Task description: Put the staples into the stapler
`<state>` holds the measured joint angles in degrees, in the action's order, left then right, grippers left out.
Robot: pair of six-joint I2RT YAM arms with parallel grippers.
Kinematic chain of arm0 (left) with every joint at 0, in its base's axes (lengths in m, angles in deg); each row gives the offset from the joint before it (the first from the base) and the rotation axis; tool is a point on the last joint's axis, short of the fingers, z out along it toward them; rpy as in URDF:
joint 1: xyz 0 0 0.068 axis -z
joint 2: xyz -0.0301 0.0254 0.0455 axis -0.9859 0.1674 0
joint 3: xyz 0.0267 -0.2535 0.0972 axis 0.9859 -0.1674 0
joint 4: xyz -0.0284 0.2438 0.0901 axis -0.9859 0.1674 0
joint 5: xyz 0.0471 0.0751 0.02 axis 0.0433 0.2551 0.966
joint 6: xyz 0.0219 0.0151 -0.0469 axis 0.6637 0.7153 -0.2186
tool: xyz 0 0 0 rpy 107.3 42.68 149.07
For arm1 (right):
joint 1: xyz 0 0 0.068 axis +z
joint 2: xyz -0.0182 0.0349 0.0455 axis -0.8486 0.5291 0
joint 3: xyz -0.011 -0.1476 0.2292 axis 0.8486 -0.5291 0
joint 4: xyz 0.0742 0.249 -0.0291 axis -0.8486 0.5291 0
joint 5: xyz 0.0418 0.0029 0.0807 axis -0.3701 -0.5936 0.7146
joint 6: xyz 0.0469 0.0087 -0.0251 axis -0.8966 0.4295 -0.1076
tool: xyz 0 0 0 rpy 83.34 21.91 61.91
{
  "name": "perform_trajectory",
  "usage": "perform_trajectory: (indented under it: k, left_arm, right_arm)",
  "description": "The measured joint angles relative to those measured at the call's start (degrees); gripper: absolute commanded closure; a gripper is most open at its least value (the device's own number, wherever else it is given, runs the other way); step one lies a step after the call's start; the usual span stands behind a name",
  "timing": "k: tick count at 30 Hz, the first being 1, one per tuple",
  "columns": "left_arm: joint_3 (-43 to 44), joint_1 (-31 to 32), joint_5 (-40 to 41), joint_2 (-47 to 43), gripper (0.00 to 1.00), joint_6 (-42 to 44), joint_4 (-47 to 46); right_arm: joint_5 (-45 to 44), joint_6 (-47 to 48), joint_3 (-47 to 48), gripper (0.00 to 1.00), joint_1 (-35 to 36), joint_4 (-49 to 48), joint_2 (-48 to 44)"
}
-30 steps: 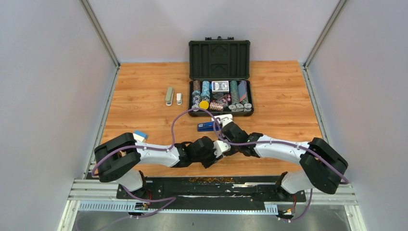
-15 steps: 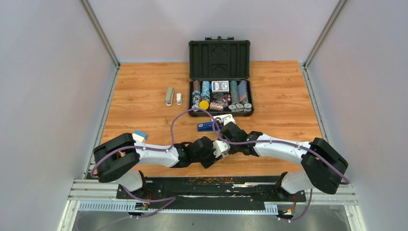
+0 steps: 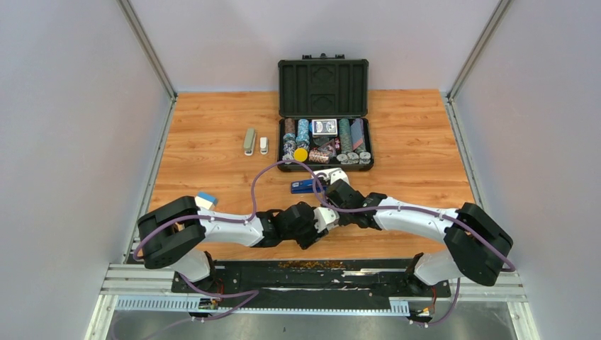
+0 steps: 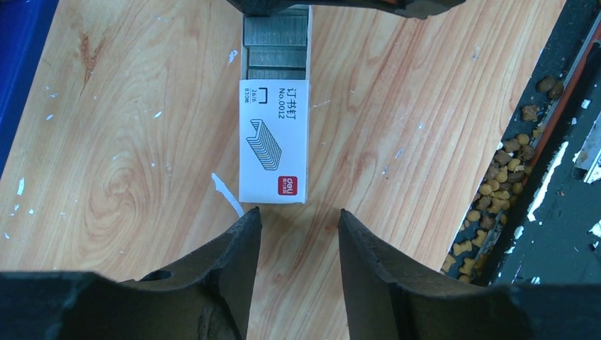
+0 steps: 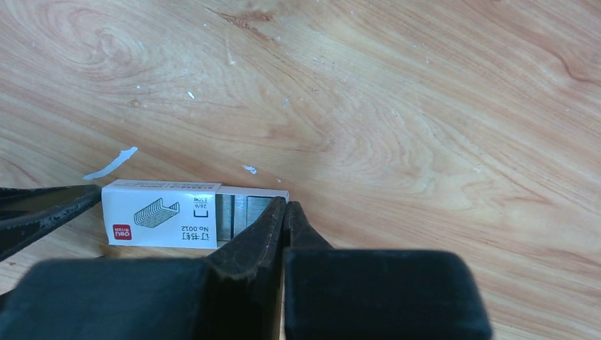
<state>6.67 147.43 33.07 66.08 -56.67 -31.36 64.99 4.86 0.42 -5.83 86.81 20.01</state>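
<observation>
The staples [image 4: 276,42] are silvery ribbed strips lying in the tray slid partly out of a small white box [image 4: 274,142] with a red mark, flat on the wood. My left gripper [image 4: 298,211] is open and empty, its tips just short of the box's closed end. My right gripper [image 5: 285,204] is shut, with its tips on the exposed staples [image 5: 241,212] at the open end of the box [image 5: 159,216]. The blue stapler [image 3: 303,186] lies just beyond both grippers. Its blue edge shows at the left of the left wrist view [image 4: 18,57].
An open black case [image 3: 323,113] of poker chips and cards stands behind the stapler. A grey-olive stapler [image 3: 249,141] and a small white stapler [image 3: 264,146] lie at the back left. Brown crumbs [image 4: 496,205] lie along the table's near edge.
</observation>
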Motion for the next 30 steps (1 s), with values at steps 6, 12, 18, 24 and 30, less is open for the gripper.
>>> perform_trajectory:
  k: [6, 12, 18, 24, 30]
  left_arm:
    - [-0.55, 0.44, 0.35, -1.03, 0.19, -0.72, 0.61]
    - [-1.11, 1.03, 2.43, -2.71, 0.18, 0.52, 1.55]
    - [0.35, 0.98, 4.15, -1.62, 0.22, 2.54, 2.16]
    - [1.64, 0.94, 4.26, 0.44, 0.26, 2.91, 1.36]
    - [1.73, 0.87, 3.93, 1.92, 0.30, 2.67, -1.68]
  right_arm:
    - [0.70, 0.15, -0.20, 1.00, 0.24, 0.00, -0.31]
    - [1.99, 0.57, -0.92, 1.00, 0.92, -0.66, -0.96]
    - [2.99, 0.94, -1.18, 1.00, 0.83, -1.53, -1.49]
    - [3.82, 1.18, -1.97, 1.00, 0.28, -1.79, -1.92]
    - [4.33, 1.25, -2.01, 1.00, 0.20, -2.16, -1.92]
